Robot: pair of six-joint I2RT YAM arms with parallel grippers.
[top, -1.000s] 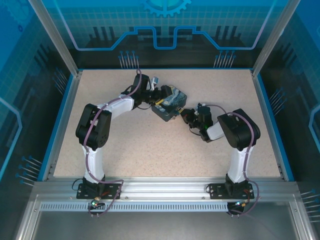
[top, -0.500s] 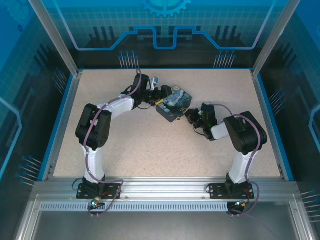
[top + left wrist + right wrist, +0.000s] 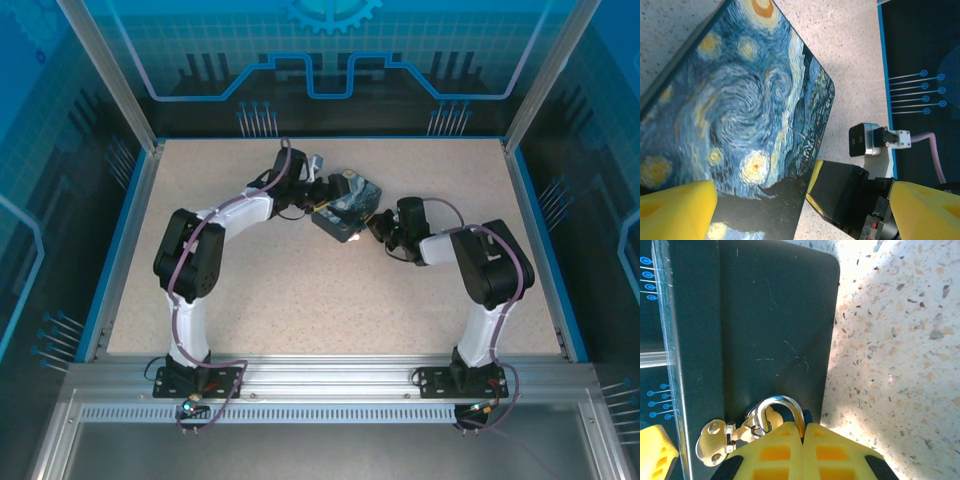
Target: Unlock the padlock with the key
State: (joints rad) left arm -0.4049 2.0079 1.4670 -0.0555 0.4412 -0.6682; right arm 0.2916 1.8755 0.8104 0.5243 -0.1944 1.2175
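Blue-lit panels wall in a speckled beige surface [image 3: 300,300], and a tin box [image 3: 348,205] painted with a swirling starry night sits near its middle, toward the far edge. The padlock [image 3: 790,402] hangs on the box's dark side wall [image 3: 775,315], the side facing the right arm. Its thin, silvery shackle loops through a pale metal hasp [image 3: 715,440], and only a sliver of bluish body shows beneath it. The right gripper [image 3: 802,432] has its jaws pressed together, tips just under the shackle; whether anything thin is pinched there cannot be told. The left gripper [image 3: 800,210] is above the painted lid [image 3: 740,115] with its jaws spread wide, one yellow finger [image 3: 675,212] over the lid and the other beyond its edge.
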